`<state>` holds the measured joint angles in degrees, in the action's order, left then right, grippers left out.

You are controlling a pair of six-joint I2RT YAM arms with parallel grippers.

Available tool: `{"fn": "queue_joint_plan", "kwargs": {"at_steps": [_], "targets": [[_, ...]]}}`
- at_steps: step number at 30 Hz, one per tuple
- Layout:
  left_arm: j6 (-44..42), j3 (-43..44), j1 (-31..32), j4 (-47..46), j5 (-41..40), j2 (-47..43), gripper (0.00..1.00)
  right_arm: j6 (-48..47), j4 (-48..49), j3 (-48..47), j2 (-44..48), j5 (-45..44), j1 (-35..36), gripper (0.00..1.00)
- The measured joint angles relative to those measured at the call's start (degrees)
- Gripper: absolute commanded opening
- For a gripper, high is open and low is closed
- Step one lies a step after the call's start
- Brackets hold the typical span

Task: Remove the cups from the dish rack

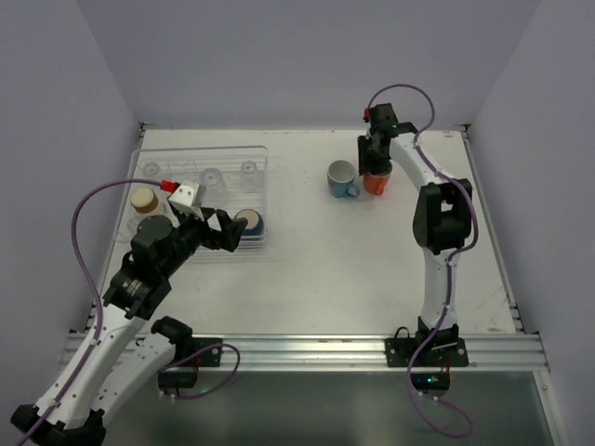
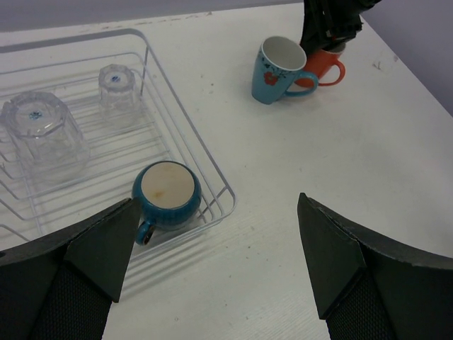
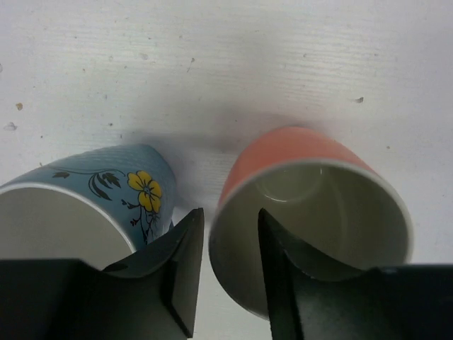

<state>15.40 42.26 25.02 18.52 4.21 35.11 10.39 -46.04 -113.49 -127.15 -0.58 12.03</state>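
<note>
White surface (image 1: 353,269), lilac walls. Right claw (image 3: 228,219) straddles the orange mug (image 3: 297,152) wall, one finger inside and one outside, narrowly parted; whether it grips, I cannot tell. Light-blue mug (image 3: 92,173) stands just beside, both outside the dish rack (image 2: 216,170). Left claw (image 2: 216,212) gapes wide and empty near the upturned dark-blue mug (image 2: 167,191) in the rack's corner. That is likely the next pick, needing descent and closing. No legible writing, only a yellow flower.

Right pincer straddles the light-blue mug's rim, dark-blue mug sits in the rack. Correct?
Wrong mug: the right pincer straddles the rim of the orange mug, per the right wrist view; the light-blue mug stands beside it. The dark-blue mug is in the dish rack.
</note>
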Motion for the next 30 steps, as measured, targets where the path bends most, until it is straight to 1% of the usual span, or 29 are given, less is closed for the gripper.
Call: {"fn": "queue_joint_plan", "kwargs": {"at_steps": [3,5,7,9,10,12,13,16,17,20,22,23,25,28,30], "targets": [[0.0,0.0,-0.68,-0.02,-0.02,1.05,1.0,0.09,0.28,-0.28,0.09,0.11,0.28,0.6],[0.02,0.0,-1.16,-0.13,0.02,2.32,1.0,0.22,0.59,-0.37,0.59,0.42,0.46,0.61],[0.07,0.07,-1.46,-0.24,0.11,3.85,1.0,0.37,0.72,-0.37,1.9,1.27,0.46,0.66],[0.09,0.46,-1.77,-0.26,0.31,5.79,1.0,0.7,1.16,-0.35,3.87,2.21,0.46,0.68],[0.17,0.92,-1.95,-0.2,0.31,7.13,1.0,0.96,1.55,-0.26,4.9,2.86,0.44,0.72],[0.5,1.92,-2.43,-0.2,-0.13,9.7,1.0,1.4,3.39,1.07,8.41,3.85,0.46,0.74],[0.59,2.6,-2.56,-0.04,-0.79,10.86,1.0,1.66,4.79,2.71,10.82,4.57,0.46,0.77],[1.25,4.94,-2.67,-0.07,-3.82,14.01,1.0,2.84,8.81,9.97,20.0,6.38,0.61,0.79],[1.6,6.1,-2.73,0.0,-5.44,15.32,1.0,3.34,10.16,12.5,23.19,6.91,0.66,0.81],[2.45,9.9,-2.89,-0.94,-10.54,20.35,1.0,4.94,15.56,21.53,32.94,8.98,0.72,0.82],[2.95,12.63,-3.34,-1.73,-13.38,24.87,1.0,6.23,20.11,28.46,39.85,10.75,0.79,0.83],[3.08,14.12,-4.0,-2.08,-14.12,27.56,1.0,6.99,21.77,31.93,43.23,11.56,0.83,0.85],[3.21,16.57,-5.75,-2.93,-15.41,33.09,1.0,8.46,25.9,38.75,49.33,13.38,1.09,0.86],[3.5,19.17,-8.72,-4.11,-16.92,41.22,1.0,10.88,31.41,49.05,56.94,15.52,1.9,0.86],[3.48,20.13,-10.1,-4.83,-17.81,45.88,1.0,12.02,33.51,54.12,60.28,16.65,2.73,0.86]]}}
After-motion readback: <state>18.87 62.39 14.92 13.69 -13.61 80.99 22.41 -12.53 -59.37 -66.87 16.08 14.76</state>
